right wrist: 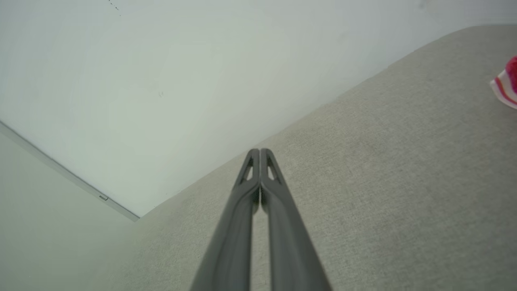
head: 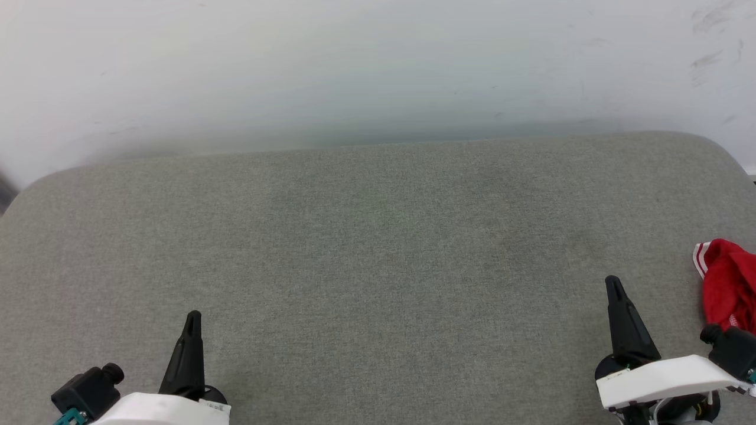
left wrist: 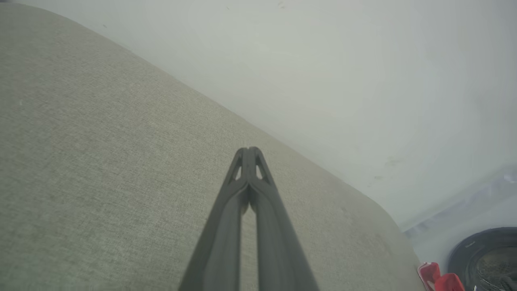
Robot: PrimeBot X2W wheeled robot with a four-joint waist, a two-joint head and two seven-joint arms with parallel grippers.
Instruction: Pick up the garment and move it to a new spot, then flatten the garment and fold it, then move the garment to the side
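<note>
The garment point(head: 729, 284) is a bunched red heap with a white, red-striped edge, lying at the right edge of the grey cushioned surface point(head: 378, 260). A corner of the garment point(right wrist: 508, 85) peeks in at the right of the right wrist view, and a bit of the garment point(left wrist: 440, 279) shows at the lower right of the left wrist view. My right gripper point(head: 614, 284) hovers just left of the heap, shut and holding nothing. At the lower left my left gripper point(head: 193, 319) is also shut and holds nothing, far from the garment. Fingertips meet in both wrist views point(left wrist: 249, 151) point(right wrist: 259, 152).
A pale wall point(head: 378, 71) rises behind the surface's far edge. A dark round object point(left wrist: 488, 258) sits on the floor beyond the surface's right end. The surface has rounded corners at the back left and back right.
</note>
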